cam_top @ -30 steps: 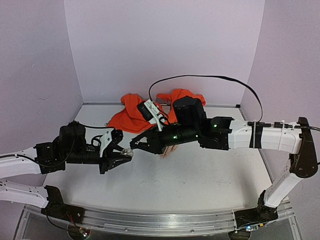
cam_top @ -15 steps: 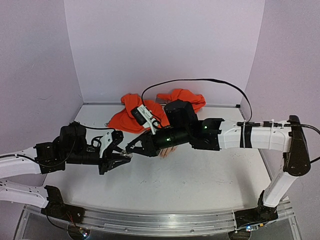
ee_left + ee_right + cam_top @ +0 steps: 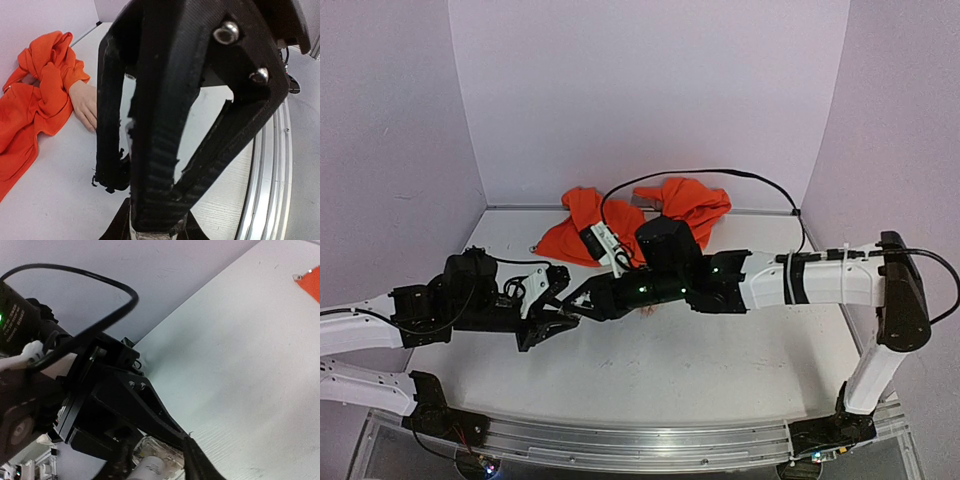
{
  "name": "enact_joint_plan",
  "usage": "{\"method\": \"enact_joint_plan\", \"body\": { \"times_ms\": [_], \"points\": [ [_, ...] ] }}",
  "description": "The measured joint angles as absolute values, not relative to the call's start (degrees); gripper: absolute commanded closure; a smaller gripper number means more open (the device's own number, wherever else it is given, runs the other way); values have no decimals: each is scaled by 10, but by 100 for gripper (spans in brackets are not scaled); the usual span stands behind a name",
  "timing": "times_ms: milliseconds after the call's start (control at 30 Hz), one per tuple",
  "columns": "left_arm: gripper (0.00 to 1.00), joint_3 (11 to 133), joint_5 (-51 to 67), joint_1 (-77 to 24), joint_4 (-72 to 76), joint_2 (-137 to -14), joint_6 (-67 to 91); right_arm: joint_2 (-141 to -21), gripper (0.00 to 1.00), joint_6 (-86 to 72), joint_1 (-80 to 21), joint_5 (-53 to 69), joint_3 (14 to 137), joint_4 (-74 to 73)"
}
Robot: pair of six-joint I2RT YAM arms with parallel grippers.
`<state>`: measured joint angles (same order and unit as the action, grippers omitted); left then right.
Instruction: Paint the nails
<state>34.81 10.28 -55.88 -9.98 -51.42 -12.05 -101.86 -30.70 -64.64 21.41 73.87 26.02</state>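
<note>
Far left: left gripper [image 3: 566,311] held low over the table, its fingers drawn in on a small white bottle [image 3: 150,467]. The grip looks firm, though the contact itself is mostly hidden.

Just right of it, touching or nearly so: right gripper [image 3: 582,302], reached right across. Its fingers are a narrow gap apart, one either side of the bottle's top. Cannot tell whether they bear on it.

Centre: flesh-coloured mannequin hand [image 3: 84,100] lies flat on the table under the right forearm, coming out of a crumpled orange fabric sleeve [image 3: 40,100]. The nails [image 3: 93,126] sit at the fingertips, pointing toward the grippers, near but not touched. They are too small here to judge gloss or paint.

Handling, as a judgement: the nails are rigid, slick and tiny, not something to grasp. Only a light brush stroke along each suits them. The hand looks light and likely to slide on the smooth surface. If steadying is needed, press at the wrist or sleeve, away from the fingertips. The sleeve is soft and gives a poor hold.

Surface: white table [image 3: 720,360], smooth, with faint grain near the front. An aluminium rail [image 3: 640,450] runs along the near edge.

Room: lilac walls [image 3: 650,90] on three sides. A black cable [image 3: 720,175] loops above the right arm.
</note>
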Motion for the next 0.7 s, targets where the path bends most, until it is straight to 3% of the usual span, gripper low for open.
{"method": "enact_joint_plan", "body": {
  "times_ms": [167, 367, 500, 700],
  "points": [
    [100, 348, 101, -563, -51, -515, -108, -969, 20, -312, -632, 220, 703, 252],
    [100, 348, 95, -563, -27, -515, -86, -877, 11, -275, -585, 262, 672, 232],
    [100, 348, 132, -562, -23, -521, -70, -838, 17, -192, -567, 333, 670, 223],
    [100, 368, 266, -563, -24, -552, -43, -854, 46, -45, -557, 475, 683, 205]
  ]
}}
